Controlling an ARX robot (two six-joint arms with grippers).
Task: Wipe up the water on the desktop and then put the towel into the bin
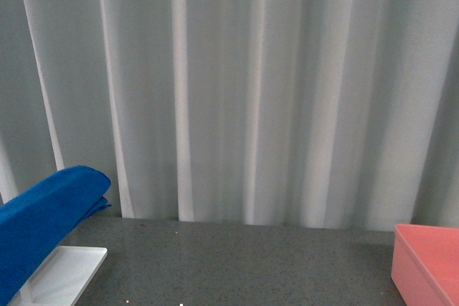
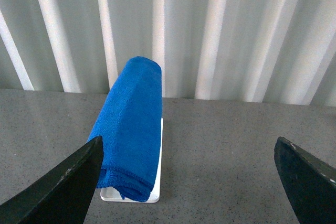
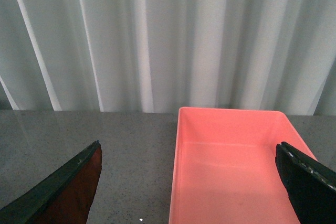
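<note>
So, both the left jaws and right jaws are spread wide, gripping nothing. Towel [image 1: 43,231] sits draped over a white rack [image 1: 72,269] lower left of the front view, bin [image 1: 430,266] lower right on the counter [image 1: 244,263].

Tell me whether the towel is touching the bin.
Apart. The front view shows the towel far left, the bin far right, with desktop between them.

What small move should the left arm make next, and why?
Probably ease the left tool forward toward the towel: its jaws stand open and empty, and the towel hangs untouched over the white base, ahead of it.
</note>
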